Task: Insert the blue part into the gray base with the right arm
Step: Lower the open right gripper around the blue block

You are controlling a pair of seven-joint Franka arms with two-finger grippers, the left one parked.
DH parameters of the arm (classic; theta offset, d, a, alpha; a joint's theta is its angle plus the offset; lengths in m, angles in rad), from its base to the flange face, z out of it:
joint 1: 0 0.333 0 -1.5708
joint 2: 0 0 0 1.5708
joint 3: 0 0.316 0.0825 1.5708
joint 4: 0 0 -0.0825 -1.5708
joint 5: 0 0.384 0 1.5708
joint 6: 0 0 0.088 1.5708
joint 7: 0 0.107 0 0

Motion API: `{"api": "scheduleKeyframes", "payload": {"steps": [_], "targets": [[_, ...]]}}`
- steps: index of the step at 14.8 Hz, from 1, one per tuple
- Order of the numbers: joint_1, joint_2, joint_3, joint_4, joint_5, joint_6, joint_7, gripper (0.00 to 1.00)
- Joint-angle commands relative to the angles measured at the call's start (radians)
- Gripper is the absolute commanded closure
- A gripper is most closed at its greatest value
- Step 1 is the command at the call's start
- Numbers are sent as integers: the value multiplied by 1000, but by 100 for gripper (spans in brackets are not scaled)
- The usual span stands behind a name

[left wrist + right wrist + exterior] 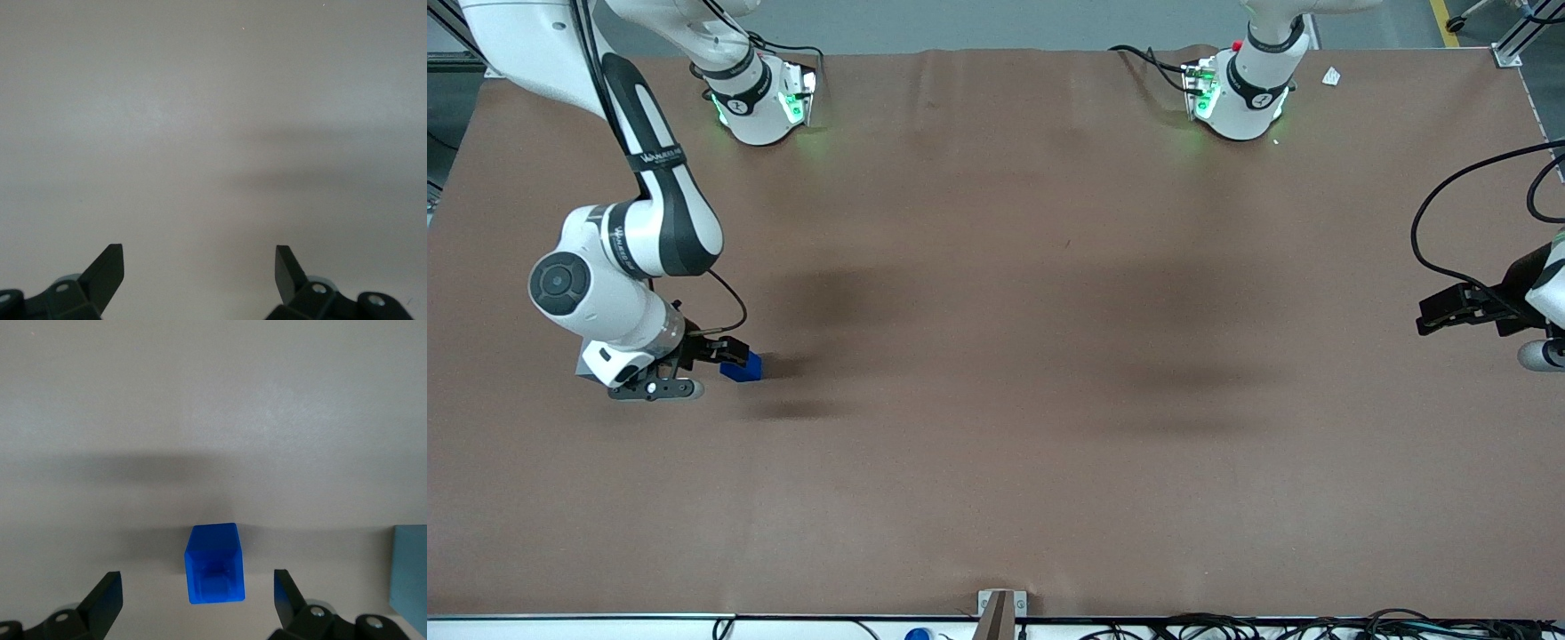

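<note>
The blue part (743, 367) lies on the brown table toward the working arm's end. In the right wrist view the blue part (213, 564) shows a hollow face and sits partly between the two black fingers, touching neither. My right gripper (725, 352) is well above the table, over the part, open and empty; it also shows in the right wrist view (197, 579). A light gray-blue box edge, the gray base (409, 575), shows beside the gripper in the right wrist view. In the front view the base is hidden, apparently under the arm.
The brown table mat (996, 400) stretches wide toward the parked arm's end. Both arm bases (760, 98) stand at the table's edge farthest from the front camera. A small bracket (996, 609) sits at the nearest edge.
</note>
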Motion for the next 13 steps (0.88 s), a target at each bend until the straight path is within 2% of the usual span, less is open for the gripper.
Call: {"api": "scheduleKeyframes", "payload": {"steps": [1,9,13], "targets": [[9,18,-3,-16,14,25,14,0],[4,49,-4,-37,14,33,2,0],[-3,58,-4,-71,14,102,-3,0]]}}
